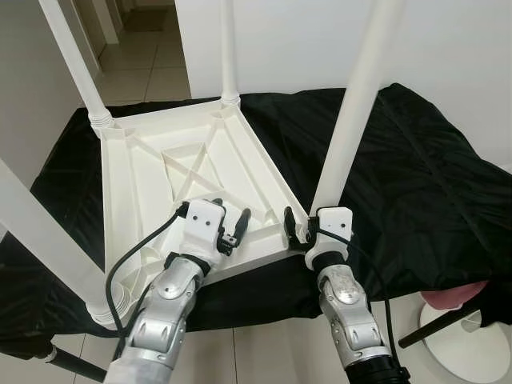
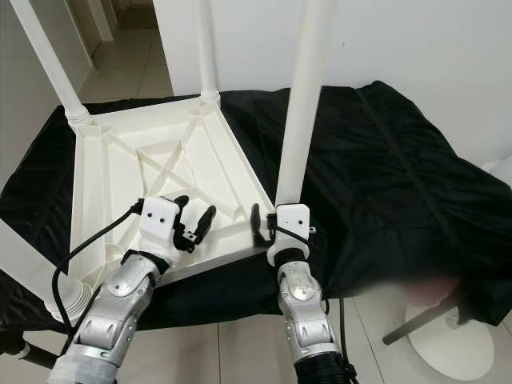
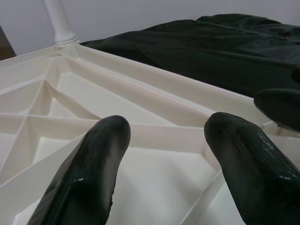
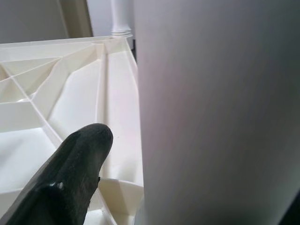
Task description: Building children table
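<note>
Table [image 1: 160,172] upturned on black cloth [image 1: 416,184], right claw [image 1: 302,226] at leg [image 1: 352,120], left claw [image 1: 232,218] released.

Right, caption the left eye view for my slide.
Upturned white table on black cloth; right gripper at a leg's base, left gripper open over the underside.

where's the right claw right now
In the left eye view the right claw sits at the base of the near right table leg, at the corner of the upturned white tabletop.
</note>
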Controlling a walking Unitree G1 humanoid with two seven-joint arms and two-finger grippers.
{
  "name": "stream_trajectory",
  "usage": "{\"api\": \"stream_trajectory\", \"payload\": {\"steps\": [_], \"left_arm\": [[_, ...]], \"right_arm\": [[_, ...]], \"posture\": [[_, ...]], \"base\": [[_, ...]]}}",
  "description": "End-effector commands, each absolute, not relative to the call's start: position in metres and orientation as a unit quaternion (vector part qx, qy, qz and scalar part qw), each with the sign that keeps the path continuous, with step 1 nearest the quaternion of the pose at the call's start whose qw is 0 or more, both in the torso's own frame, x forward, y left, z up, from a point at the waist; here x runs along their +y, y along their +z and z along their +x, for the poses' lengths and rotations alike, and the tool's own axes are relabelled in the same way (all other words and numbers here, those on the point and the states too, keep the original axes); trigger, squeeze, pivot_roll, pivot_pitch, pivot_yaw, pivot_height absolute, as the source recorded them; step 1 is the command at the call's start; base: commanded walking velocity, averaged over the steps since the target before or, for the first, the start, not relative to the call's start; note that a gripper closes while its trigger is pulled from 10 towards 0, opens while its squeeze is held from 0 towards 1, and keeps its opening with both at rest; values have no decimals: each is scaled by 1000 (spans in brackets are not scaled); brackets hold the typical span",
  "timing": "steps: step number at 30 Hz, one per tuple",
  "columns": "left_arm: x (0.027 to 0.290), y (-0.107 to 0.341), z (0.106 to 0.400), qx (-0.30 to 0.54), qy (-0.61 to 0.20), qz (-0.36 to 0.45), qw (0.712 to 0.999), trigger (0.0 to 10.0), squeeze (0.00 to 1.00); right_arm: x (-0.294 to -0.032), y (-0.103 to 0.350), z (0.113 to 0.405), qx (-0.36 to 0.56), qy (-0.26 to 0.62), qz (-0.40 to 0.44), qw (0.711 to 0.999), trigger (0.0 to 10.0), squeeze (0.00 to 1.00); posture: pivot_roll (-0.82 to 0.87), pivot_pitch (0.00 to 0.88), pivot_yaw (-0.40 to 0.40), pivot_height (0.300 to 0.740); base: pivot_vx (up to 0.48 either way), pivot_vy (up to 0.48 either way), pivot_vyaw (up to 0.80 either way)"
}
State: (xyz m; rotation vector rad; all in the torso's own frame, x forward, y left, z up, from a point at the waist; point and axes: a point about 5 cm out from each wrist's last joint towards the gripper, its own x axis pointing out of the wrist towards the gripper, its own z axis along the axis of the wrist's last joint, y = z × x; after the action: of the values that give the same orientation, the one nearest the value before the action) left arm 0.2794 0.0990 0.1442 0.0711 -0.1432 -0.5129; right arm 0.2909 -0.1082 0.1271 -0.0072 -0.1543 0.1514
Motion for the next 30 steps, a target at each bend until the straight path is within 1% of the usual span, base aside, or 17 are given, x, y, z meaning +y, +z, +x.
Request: {"api": "stream_trajectory", "payload": {"steps": [1,3,6,8,9,10,11,14,16,19,22,24,25,29,30], "left_arm": [[98,141,274,-61,-282,38,957,10000,0],[98,140,271,-57,-295,43,953,10000,0],[100,140,258,-47,-343,44,937,10000,0],[100,140,258,-47,-343,44,937,10000,0],[100,142,255,-42,-361,46,930,10000,0],[100,142,255,-42,-361,46,930,10000,0],[99,147,247,-33,-407,38,912,10000,0],[99,149,244,-32,-421,36,906,10000,0],[98,152,234,-25,-458,38,888,10000,0],[98,152,234,-25,-458,38,888,10000,0],[101,151,222,-3,-508,67,859,10000,0],[101,151,222,-3,-508,67,859,10000,0],[103,150,218,7,-520,77,851,10000,0],[103,150,217,10,-523,77,849,10000,0],[102,150,217,12,-524,76,849,10000,0]], "right_arm": [[-105,128,288,-83,92,-1,992,10000,0],[-107,129,287,-84,107,-4,991,10000,0],[-112,130,284,-88,161,-17,983,10000,0],[-112,130,284,-88,161,-17,983,10000,0],[-116,132,284,-91,177,-22,980,10000,0],[-116,132,284,-91,177,-22,980,10000,0],[-125,134,285,-90,205,-41,974,10000,0],[-129,134,286,-89,212,-46,972,10000,0],[-134,134,286,-84,256,-65,961,10000,0],[-134,134,286,-84,256,-65,961,10000,0],[-143,135,290,-69,314,-100,942,10000,0],[-143,135,290,-69,314,-100,942,10000,0],[-150,136,296,-63,330,-113,935,10000,0],[-153,137,299,-60,334,-117,933,10000,0],[-154,137,301,-58,341,-126,930,9725,0]], "posture": [[-1,54,53,740],[-3,51,53,740],[-1,56,51,740],[-1,56,51,740],[0,59,50,740],[0,59,50,740],[2,60,47,740],[2,60,47,740],[2,59,47,740],[2,59,47,740],[5,58,46,740],[5,58,46,740],[7,59,46,740],[7,59,46,740],[9,59,46,740]], "base": [[0,0,0],[0,0,0],[0,0,0],[0,0,0],[0,0,0],[0,0,0],[0,0,0],[0,0,0],[0,0,0],[0,0,0],[0,0,0],[0,0,0],[0,0,0],[0,0,0],[0,0,0]]}}
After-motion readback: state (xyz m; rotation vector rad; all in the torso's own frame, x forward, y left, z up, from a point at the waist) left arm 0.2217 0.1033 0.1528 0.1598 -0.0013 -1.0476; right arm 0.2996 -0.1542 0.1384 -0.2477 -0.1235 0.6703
